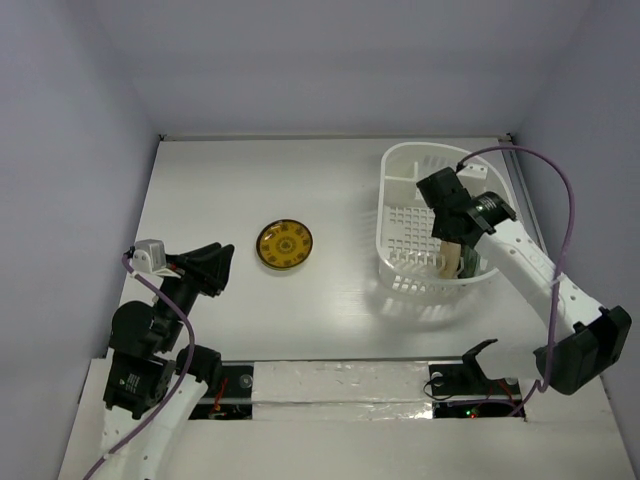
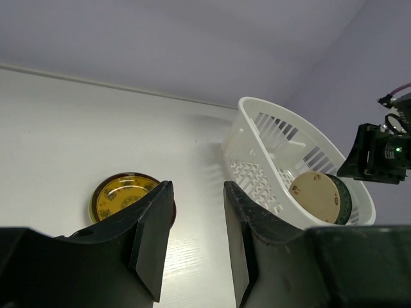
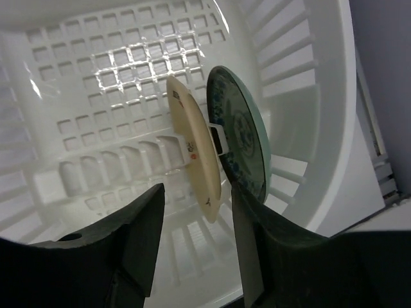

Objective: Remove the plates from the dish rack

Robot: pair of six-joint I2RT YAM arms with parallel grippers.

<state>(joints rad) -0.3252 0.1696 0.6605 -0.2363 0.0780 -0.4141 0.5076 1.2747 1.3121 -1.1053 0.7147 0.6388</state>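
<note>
Table (image 1: 220, 180), top view: one yellow plate (image 1: 284, 244) is laid flat at the middle, well apart from the dish rack (image 1: 400, 155), and is judged already unloaded.
Top view, dish rack: one white basket is set at the right side; its contents are largely covered from above.
Top view, right gripper (image 1: 453, 232): it is placed inside the rack above the plates; its spread cannot be told here.
Top view, left gripper (image 1: 215, 265): it is held low over the near left of the table with nothing in it, apparently out of the way.
Left wrist view: the fingers are seen parted and empty. Two plates are counted in the rack, a cream plate (image 2: 314, 196) in front and a teal plate (image 2: 345, 200) behind.
Right wrist view: the jaws are spread and nothing is pinched. Both plates are stood on edge, side by side, near the rack's wall. The cream plate's lower rim is lined up between the fingers, so it is judged the next pick.
Count: three plates, one out and two in; one rack; two grippers.
</note>
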